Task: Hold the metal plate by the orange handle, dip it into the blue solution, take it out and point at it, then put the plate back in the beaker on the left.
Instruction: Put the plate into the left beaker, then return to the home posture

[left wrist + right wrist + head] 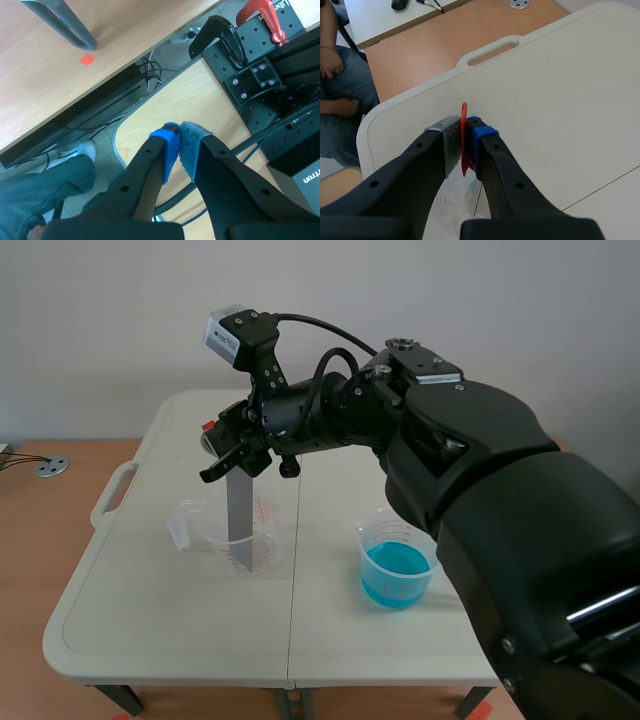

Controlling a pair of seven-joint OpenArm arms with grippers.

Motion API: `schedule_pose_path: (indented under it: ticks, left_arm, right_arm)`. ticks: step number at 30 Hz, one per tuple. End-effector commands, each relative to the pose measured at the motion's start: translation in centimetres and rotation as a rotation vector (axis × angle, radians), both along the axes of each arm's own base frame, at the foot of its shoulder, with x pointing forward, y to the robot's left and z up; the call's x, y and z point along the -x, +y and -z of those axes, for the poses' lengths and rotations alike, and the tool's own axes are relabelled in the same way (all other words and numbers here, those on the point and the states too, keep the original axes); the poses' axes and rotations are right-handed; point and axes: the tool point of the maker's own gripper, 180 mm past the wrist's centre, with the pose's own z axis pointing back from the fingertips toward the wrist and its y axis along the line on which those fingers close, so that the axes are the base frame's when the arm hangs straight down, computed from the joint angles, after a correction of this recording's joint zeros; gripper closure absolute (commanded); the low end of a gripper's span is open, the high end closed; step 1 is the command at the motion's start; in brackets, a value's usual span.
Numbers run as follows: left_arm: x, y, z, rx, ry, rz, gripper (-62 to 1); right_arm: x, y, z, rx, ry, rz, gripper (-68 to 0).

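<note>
right gripper (236, 455): sat over the left half of the table (150, 620), arm in from the right and past the middle; pinched the orange handle (464, 114) between its 2 pads.
metal plate (240, 512): hung upright from that grip, lower end inside the left beaker (262, 540); contact with the bottom could not be told.
left beaker: clear, red scale marks, handle facing left, left of the table's centre seam.
blue solution (397, 575): in the 2nd beaker (375, 535), right of the seam, well apart from the plate.
left gripper (179, 136): not seen in the scene view; pads pressed together, nothing between; 1 blue pad (167, 145), 1 dotted grey-green pad (192, 142).
person: jeans leg (45, 185) beside the left gripper.
</note>
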Motion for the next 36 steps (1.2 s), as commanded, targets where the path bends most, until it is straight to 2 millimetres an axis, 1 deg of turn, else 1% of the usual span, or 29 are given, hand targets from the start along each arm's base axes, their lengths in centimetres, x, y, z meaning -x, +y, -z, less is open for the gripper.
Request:
schedule_pose_path:
  ticks: [1,3,4,5,6,7,8,9,10,11,12,13,14,15,21,24,27,31,34,36]
  left_arm:
    - [-0.2,-0.5,-0.4,0.020,-0.010,0.005,-3.2]
    - [-0.2,-0.5,-0.4,0.020,-0.010,0.005,-3.2]
    - [-0.2,-0.5,-0.4,0.020,-0.010,0.005,-3.2]
    - [-0.2,-0.5,-0.4,0.020,-0.010,0.005,-3.2]
    - [-0.2,-0.5,-0.4,0.020,-0.010,0.005,-3.2]
    - [-0.2,-0.5,-0.4,0.020,-0.010,0.005,-3.2]
    - [-0.2,-0.5,-0.4,0.020,-0.010,0.005,-3.2]
    - [-0.2,-0.5,-0.4,0.020,-0.010,0.005,-4.6]
    - [-0.1,-0.5,-0.4,0.020,-0.010,0.005,-9.2]
    - [-0.1,-0.5,-0.4,0.020,-0.010,0.005,-17.6]
    - [-0.2,-0.5,-0.4,0.021,-0.013,0.005,-29.6]
    - [-0.2,-0.6,-0.4,0.022,-0.014,0.005,-44.0]
    - [-0.3,-0.6,-0.5,0.026,-0.019,0.004,-58.5]
    - [-0.4,-0.7,-0.6,0.031,-0.026,0.004,-62.3]
    - [-0.5,-0.7,-0.7,0.037,-0.035,0.003,-62.3]
    - [-0.5,-0.7,-0.7,0.037,-0.035,0.003,-62.3]
    - [-0.5,-0.7,-0.7,0.035,-0.032,0.004,-62.3]
    - [-0.5,-0.7,-0.7,0.038,-0.033,0.000,-62.3]
    - [-1.9,-1.2,-1.4,0.074,-0.090,-0.010,-62.3]
    - [-3.6,-1.2,-1.8,0.082,-0.135,-0.020,-62.3]
  right_arm:
    - [-0.3,0.2,-0.8,0.003,-0.021,-0.009,-1.1]
    - [-0.8,0.0,-0.8,0.000,-0.018,0.020,-1.6]
    - [-1.2,-0.2,-0.9,-0.007,-0.013,0.049,-3.9]
    - [-1.6,-0.3,-1.1,-0.016,-0.006,0.077,-8.1]
    - [-2.0,-0.5,-1.2,-0.025,0.001,0.105,-13.5]
    - [-2.3,-0.6,-1.2,-0.033,0.007,0.127,-20.9]
    - [-2.4,-0.7,-1.3,-0.039,0.011,0.139,-29.4]
    - [-2.4,-0.7,-1.3,-0.038,0.012,0.140,-38.2]
    - [-2.4,-0.7,-1.3,-0.038,0.011,0.140,-47.2]
    - [-2.4,-0.7,-1.3,-0.037,0.011,0.140,-56.1]
    - [-2.4,-0.7,-1.3,-0.035,0.009,0.138,-64.1]
    - [-2.5,-0.7,-1.3,-0.032,0.004,0.136,-66.5]
    - [-2.5,-0.7,-1.3,-0.029,0.002,0.137,-66.2]
    - [-2.6,-0.7,-1.4,-0.029,0.000,0.141,-66.4]
    - [-3.0,-1.0,-1.7,-0.047,-0.008,0.157,-66.4]
    - [-3.5,-1.4,-2.0,-0.050,-0.011,0.172,-66.4]
    - [-4.2,-2.5,-3.0,-0.063,-0.022,0.202,-66.4]
    - [-4.9,-4.0,-4.8,-0.051,-0.063,0.231,-66.4]
    - [-4.8,-4.9,-6.5,-0.062,-0.094,0.234,-66.4]
    - [-4.3,-5.5,-7.7,-0.081,-0.114,0.228,-66.4]
